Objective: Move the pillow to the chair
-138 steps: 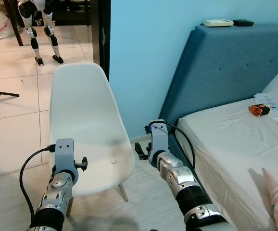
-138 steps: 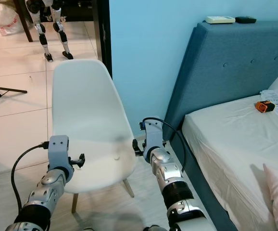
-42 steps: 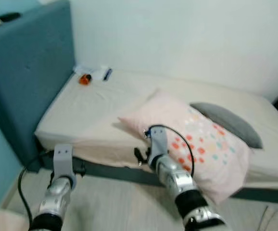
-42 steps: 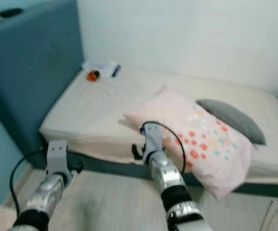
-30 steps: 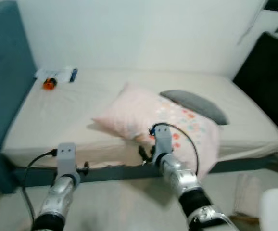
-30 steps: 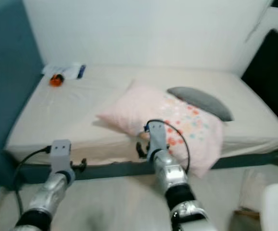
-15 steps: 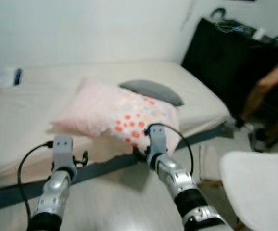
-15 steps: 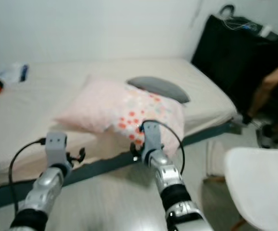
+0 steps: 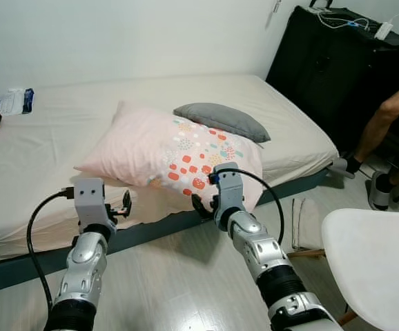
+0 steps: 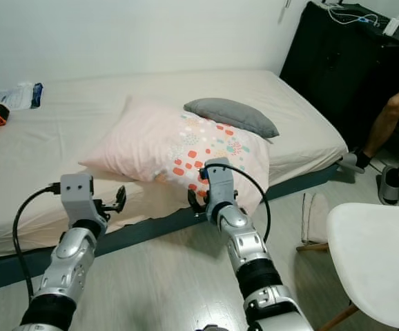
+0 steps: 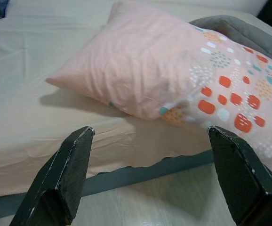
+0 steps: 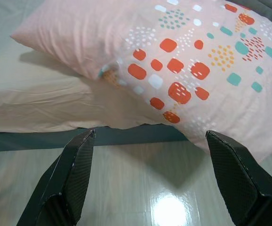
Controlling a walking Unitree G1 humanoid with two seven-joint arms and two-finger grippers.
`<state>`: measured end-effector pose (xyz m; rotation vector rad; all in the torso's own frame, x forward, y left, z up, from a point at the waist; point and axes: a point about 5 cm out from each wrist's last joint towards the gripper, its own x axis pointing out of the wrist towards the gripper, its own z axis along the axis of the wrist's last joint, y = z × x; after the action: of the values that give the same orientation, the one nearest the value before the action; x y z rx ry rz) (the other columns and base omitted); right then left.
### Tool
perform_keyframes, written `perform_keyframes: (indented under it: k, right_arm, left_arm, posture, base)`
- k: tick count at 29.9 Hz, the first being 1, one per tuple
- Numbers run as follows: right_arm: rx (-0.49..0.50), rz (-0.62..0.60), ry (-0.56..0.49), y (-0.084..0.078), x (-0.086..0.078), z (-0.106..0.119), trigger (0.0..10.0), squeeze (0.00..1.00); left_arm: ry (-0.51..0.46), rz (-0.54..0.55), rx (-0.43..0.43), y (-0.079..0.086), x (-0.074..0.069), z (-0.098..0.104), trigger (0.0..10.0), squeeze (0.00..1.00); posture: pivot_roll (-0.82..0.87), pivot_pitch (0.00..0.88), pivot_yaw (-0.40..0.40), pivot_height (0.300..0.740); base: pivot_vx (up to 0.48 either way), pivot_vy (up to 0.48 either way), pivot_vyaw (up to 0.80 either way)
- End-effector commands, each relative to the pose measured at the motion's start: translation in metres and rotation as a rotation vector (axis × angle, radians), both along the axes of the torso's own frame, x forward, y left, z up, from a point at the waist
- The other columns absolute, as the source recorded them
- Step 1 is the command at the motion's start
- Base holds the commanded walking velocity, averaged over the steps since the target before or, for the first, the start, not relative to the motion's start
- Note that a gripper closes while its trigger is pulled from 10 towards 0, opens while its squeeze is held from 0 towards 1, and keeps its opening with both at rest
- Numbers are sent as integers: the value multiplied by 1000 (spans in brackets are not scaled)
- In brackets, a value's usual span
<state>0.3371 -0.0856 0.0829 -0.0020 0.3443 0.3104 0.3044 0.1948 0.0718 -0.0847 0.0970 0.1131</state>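
A pink pillow [image 9: 175,155] with coloured dots lies on the bed [image 9: 41,145], its patterned end overhanging the near edge, a grey pillow [image 9: 220,118] behind it. The left pincer [image 11: 150,179] and right pincer [image 12: 150,176] hover above the floor facing the pink pillow, fingers spread wide, empty. A white chair [image 9: 375,265] stands at right.

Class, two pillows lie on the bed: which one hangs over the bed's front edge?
The large pink pillow with coloured dots; its patterned end overhangs the mattress edge. The smaller plain grey pillow lies behind it, fully on the bed.
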Motion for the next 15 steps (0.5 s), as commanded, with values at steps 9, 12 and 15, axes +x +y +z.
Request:
perform_keyframes:
  k: [9, 12, 15]
  right_arm:
    - [-32, 10, 8, -3, -3, -6, 10000, 0]
    - [-43, 17, 6, -3, -3, -6, 10000, 0]
    - [-51, 22, 4, -3, -3, -6, 10000, 0]
  left_arm:
    - [24, 5, -2, -2, -6, -8, 10000, 0]
    - [24, 5, -1, -2, -7, -8, 10000, 0]
    - [24, 4, 0, -3, -7, -8, 10000, 0]
  posture:
    - [41, 96, -106, 712]
    - [41, 93, -105, 712]
    - [41, 93, -105, 712]
  base:
    - [0, 0, 0]
    - [0, 0, 0]
    - [0, 0, 533]
